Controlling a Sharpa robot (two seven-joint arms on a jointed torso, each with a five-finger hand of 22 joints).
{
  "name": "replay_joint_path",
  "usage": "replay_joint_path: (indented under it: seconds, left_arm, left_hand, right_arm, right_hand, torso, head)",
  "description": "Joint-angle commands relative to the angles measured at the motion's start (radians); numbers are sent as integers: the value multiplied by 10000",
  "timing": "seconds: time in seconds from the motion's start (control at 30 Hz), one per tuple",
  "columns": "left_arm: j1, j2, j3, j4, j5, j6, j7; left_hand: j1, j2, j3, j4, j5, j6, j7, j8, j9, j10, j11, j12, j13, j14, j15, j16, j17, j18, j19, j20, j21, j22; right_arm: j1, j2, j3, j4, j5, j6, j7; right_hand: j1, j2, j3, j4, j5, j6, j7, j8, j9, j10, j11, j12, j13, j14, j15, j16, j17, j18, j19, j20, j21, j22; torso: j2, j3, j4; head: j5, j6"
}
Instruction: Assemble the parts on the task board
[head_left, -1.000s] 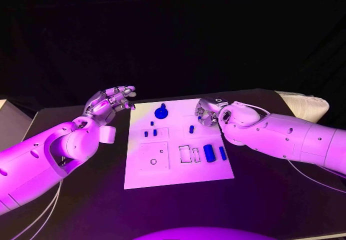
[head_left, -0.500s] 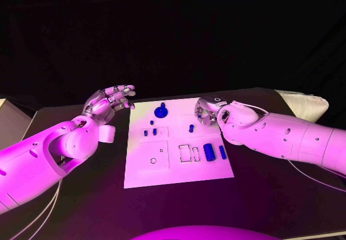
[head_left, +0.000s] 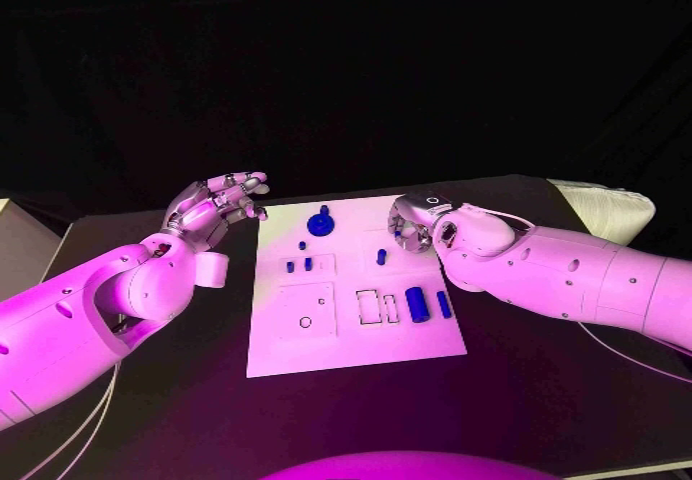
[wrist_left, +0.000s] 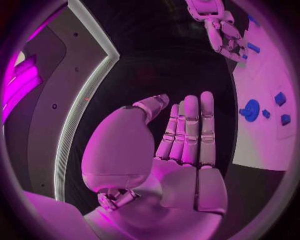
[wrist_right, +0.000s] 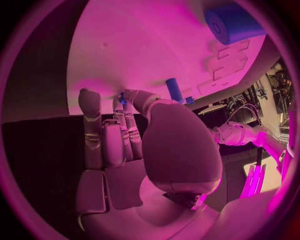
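1. Head view: over the last second very little has shifted. The white rectangular task board (head_left: 353, 285) lies in the middle of the black table (head_left: 548, 390), and its small blue plastic parts sit where they sat before: a round blue knob-like part (head_left: 320, 224) near the far edge, a short blue peg (head_left: 381, 257) mid-board, and a longer blue cylinder (head_left: 417, 304) nearer the robot. The right hand (head_left: 411, 224) has stayed low over the board's far right corner, drifting only slightly. The left hand (head_left: 216, 205) still hangs raised just off the board's left edge, holding nothing.

2. Left wrist view: the left hand (wrist_left: 178, 150) is part open, fingers gently bent and side by side, palm bare. The round blue knob-like part (wrist_left: 251, 110) lies on the board beyond its fingertips, well apart from them.

3. Right wrist view: the right hand (wrist_right: 122, 135) reaches down to the board, fingers drawn together. A speck of blue shows at the fingertips (wrist_right: 124, 100); it may be a small part pinched there, but I cannot tell for sure. The short blue peg (wrist_right: 174, 90) lies just beside the thumb.

4. My reading: with so little movement, the right hand seems to be settling a fine grasp or placement at that corner, and assembly is barely begun, most parts lying loose.
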Motion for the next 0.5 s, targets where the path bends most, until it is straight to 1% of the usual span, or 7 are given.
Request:
replay_joint_path:
  seconds: [0.03, 0.1, 0.17, 0.27, 0.3, 0.4, 0.5]
  left_arm:
    - [-10, 2, 9, 33, -118, -14, 43]
    - [-14, 0, 9, 32, -126, -26, 38]
    - [-18, -2, 9, 31, -137, -37, 30]
    - [-24, -3, 9, 27, -146, -47, 21]
    - [-25, -3, 9, 27, -148, -49, 19]
    - [-30, -5, 9, 26, -153, -60, 14]
    - [-34, -10, 9, 24, -161, -70, 5]
  left_hand:
    - [17, -7, -39, 3, -33, -46, 9, -7, -1, 43, -7, -49, -14, -38, 21, -47, -15, 66, 46, 5, -63, -8]
    - [26, -10, -45, 6, -34, -56, 15, -12, -3, 32, -3, -56, -20, -38, 23, -50, -17, 65, 56, 5, -77, -20]
    - [26, -10, -45, 6, -34, -56, 15, -12, -3, 32, -3, -56, -20, -38, 23, -50, -17, 65, 56, 5, -77, -20]
    - [26, -10, -45, 6, -34, -56, 15, -12, -3, 32, -3, -56, -20, -38, 23, -50, -17, 65, 56, 5, -77, -20]
    - [32, -8, -47, 11, -34, -60, 18, -14, -4, 25, 0, -60, -25, -39, 25, -53, -18, 65, 62, 5, -86, -28]
    - [32, -8, -47, 11, -34, -60, 18, -14, -4, 25, 0, -60, -25, -39, 25, -53, -18, 65, 62, 5, -86, -28]
    - [32, -8, -47, 11, -34, -60, 18, -14, -4, 25, 0, -60, -25, -39, 25, -53, -18, 65, 62, 5, -86, -28]
  right_arm:
    - [-160, -39, -106, -4, -105, 730, -237]
    - [-163, -43, -107, 16, -143, 657, -264]
    - [-168, -48, -107, 40, -189, 506, -307]
    - [-179, -59, -107, 72, -245, 216, -370]
    - [-182, -63, -107, 82, -260, 129, -385]
    - [-190, -73, -107, 108, -288, -85, -401]
    - [-197, -80, -107, 132, -301, -272, -391]
  right_hand:
    - [129, -27, 93, -59, -7, -7, 36, 32, 16, 33, 21, -72, -29, 475, -62, 61, 15, -159, 26, -22, 92, 75]
    - [223, 7, 206, -184, 9, 6, 46, 50, 35, 102, 16, -76, -41, 474, -78, 92, 30, -169, 25, -40, 227, 222]
    - [393, 101, 439, -404, -245, 51, 47, 84, 62, 249, -2, -63, -47, 467, -115, 122, 33, -191, 17, -81, 484, 495]
    - [496, 231, 691, -628, -370, 205, -5, 177, 113, 586, -79, 17, 5, 475, -182, 186, 69, -240, 46, -130, 922, 968]
    - [476, 279, 757, -690, -483, 257, -31, 211, 135, 711, -110, 31, 38, 481, -205, 218, 90, -259, 46, -147, 1071, 1136]
    - [445, 330, 822, -747, -634, 283, -48, 232, 153, 782, -128, 15, 62, 490, -216, 262, 126, -284, 65, -154, 1234, 1327]
    - [434, 347, 850, -776, -694, 297, -55, 243, 161, 810, -136, 7, 72, 497, -219, 288, 150, -292, 70, -157, 1293, 1397]
  torso:
    - [0, 3, 1]
    - [2, 2, 1]
    - [3, 2, -4]
    - [1, 4, -5]
    - [0, 3, -3]
    - [1, 1, -2]
    - [3, 1, -5]
  head:
    - [-20, 8]
    - [-23, 7]
    - [-28, 9]
    - [-33, 10]
    - [-35, 13]
    - [-39, 12]
    - [-43, 14]
